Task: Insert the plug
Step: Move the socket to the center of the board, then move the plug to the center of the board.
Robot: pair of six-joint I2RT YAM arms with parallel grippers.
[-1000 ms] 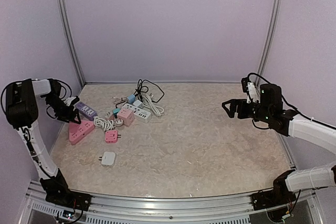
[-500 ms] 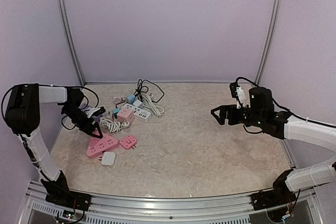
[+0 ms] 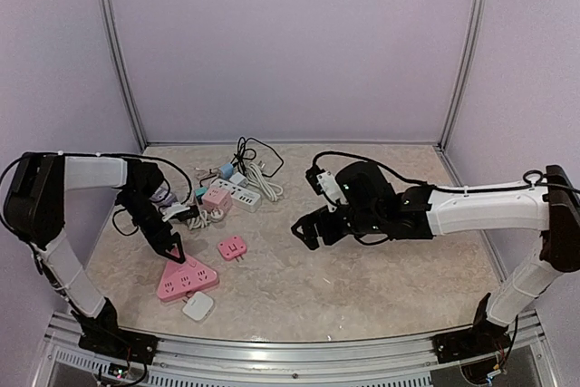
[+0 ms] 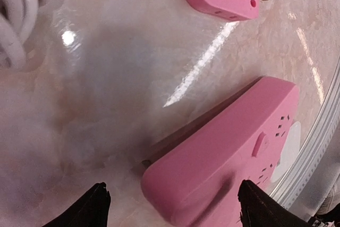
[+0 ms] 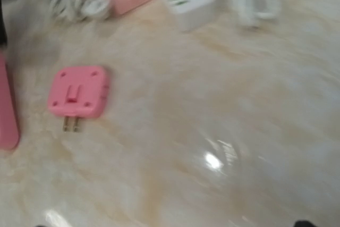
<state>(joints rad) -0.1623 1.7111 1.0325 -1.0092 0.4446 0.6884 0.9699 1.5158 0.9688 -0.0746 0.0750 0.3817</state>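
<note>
Pink plug [image 3: 233,248] lies flat on the table [image 3: 362,269] left of centre, prongs pointing near and slightly right. My left gripper [image 3: 173,249] is spread wide, straddling the far corner of the pink triangular strip [image 3: 186,280]; contact unclear. My right gripper [image 3: 306,228] is spread wide and empty, right of the plug. Right wrist view is blurred, with my fingertips cut off at its bottom edge.

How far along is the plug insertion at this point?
Done: nothing inserted; the pink plug lies loose, prongs bare, apart from the pink triangular strip. In hand: left gripper open over the strip's corner, right gripper open, aimed toward the plug, holding nothing. Left: grasp the plug, seat it.
</note>
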